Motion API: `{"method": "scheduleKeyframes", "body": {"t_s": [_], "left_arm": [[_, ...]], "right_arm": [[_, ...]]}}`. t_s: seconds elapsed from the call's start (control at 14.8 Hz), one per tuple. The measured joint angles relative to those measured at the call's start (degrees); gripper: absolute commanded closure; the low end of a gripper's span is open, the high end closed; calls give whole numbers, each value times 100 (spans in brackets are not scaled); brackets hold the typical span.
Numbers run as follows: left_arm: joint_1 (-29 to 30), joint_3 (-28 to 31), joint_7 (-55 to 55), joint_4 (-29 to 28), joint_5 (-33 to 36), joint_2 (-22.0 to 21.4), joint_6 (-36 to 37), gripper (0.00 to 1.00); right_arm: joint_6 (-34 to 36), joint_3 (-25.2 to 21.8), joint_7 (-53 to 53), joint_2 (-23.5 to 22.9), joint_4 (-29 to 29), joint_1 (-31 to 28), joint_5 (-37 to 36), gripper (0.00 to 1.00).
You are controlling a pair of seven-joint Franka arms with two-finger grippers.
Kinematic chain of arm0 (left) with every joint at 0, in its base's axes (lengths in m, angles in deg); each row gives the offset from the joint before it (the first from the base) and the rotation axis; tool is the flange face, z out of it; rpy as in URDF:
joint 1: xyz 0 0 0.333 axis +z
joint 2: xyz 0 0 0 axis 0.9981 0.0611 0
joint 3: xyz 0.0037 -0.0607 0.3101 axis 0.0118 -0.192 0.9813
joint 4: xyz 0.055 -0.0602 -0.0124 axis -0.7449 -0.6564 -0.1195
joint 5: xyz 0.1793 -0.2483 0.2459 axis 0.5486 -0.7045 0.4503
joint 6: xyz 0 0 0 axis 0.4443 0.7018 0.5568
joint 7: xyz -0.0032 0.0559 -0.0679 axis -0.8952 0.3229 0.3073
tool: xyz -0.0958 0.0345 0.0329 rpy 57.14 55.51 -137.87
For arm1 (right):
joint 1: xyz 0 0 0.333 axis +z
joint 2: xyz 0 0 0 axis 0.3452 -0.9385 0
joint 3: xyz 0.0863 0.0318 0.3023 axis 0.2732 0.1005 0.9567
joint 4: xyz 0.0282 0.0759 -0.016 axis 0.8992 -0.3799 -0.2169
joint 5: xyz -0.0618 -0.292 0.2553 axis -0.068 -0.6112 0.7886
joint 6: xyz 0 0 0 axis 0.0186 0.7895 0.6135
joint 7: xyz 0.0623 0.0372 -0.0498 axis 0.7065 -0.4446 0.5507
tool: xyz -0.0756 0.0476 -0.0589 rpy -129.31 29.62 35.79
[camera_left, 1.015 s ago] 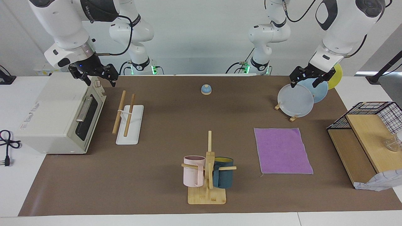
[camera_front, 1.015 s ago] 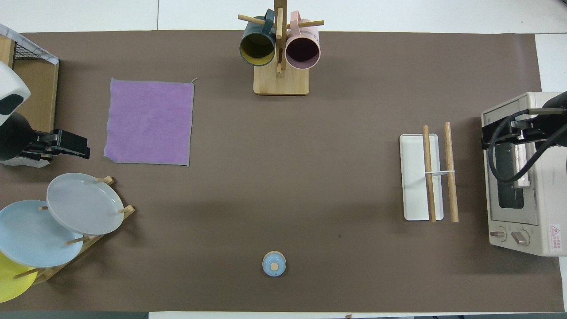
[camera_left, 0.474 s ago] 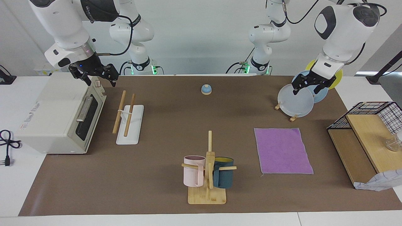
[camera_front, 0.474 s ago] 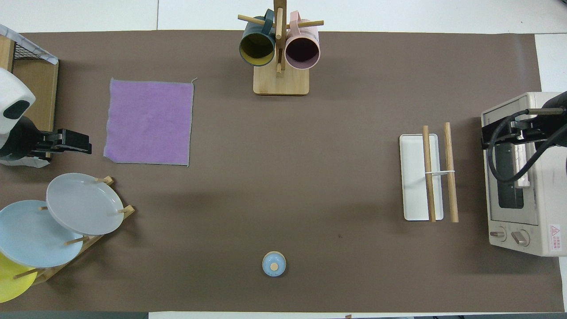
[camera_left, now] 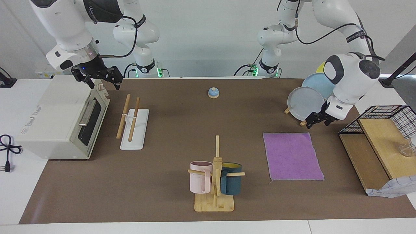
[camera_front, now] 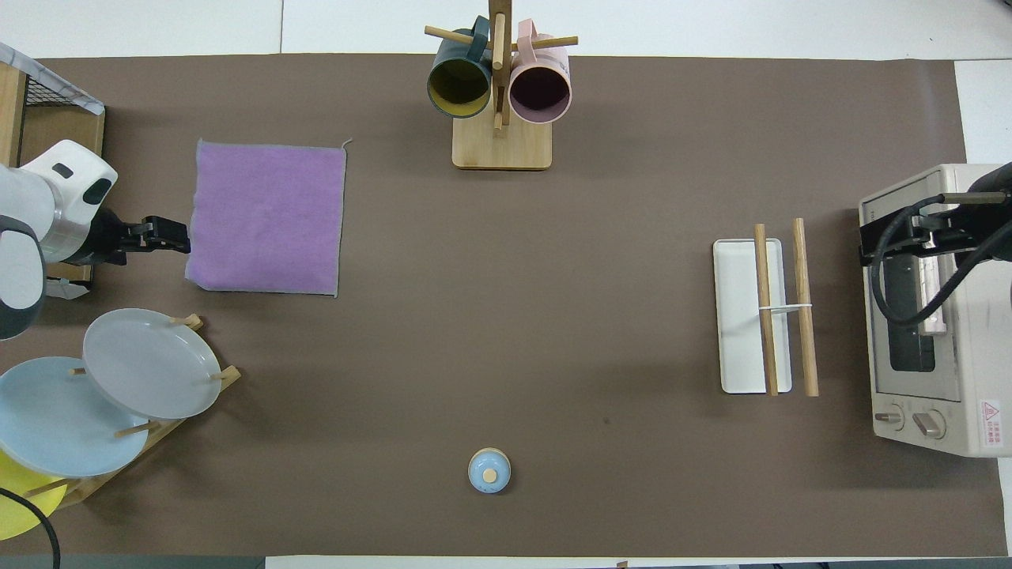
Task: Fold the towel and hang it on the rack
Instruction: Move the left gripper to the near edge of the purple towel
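The towel (camera_left: 292,156) lies flat, purple face up, toward the left arm's end of the table; it also shows in the overhead view (camera_front: 267,217). My left gripper (camera_left: 316,124) is open and empty. It hangs low over the mat beside the towel's corner nearest the robots, between the towel and the plates, and shows in the overhead view (camera_front: 180,237) just off the towel's edge. The rack (camera_left: 133,120), two wooden rods on a white base, stands toward the right arm's end (camera_front: 763,316). My right gripper (camera_left: 103,84) is open and empty, waiting over the toaster oven (camera_front: 870,241).
A white toaster oven (camera_left: 55,120) stands beside the rack. A mug stand (camera_left: 214,182) with pink and teal mugs is farthest from the robots. A plate stand (camera_left: 305,104) is near the left gripper. A blue bell (camera_left: 213,92) and a wooden shelf (camera_left: 377,146) also stand here.
My left arm has come down from over the plates to the mat beside the towel's nearest corner. The right arm and the towel have not moved.
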Motion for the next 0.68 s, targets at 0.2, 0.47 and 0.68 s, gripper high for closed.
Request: {"method": "scheduleKeyframes", "body": {"t_s": [0.2, 0.47, 0.68], "left_arm": [[112, -1, 0, -119, 0, 340, -388, 4], [110, -19, -1, -141, 0, 471, -449, 14], [111, -19, -40, -193, -2, 484, -449, 20]], "right_arm": [[0, 0, 0, 0, 0, 0, 0, 0], [0, 0, 0, 0, 0, 0, 0, 0], [0, 0, 0, 0, 0, 0, 0, 0]]}}
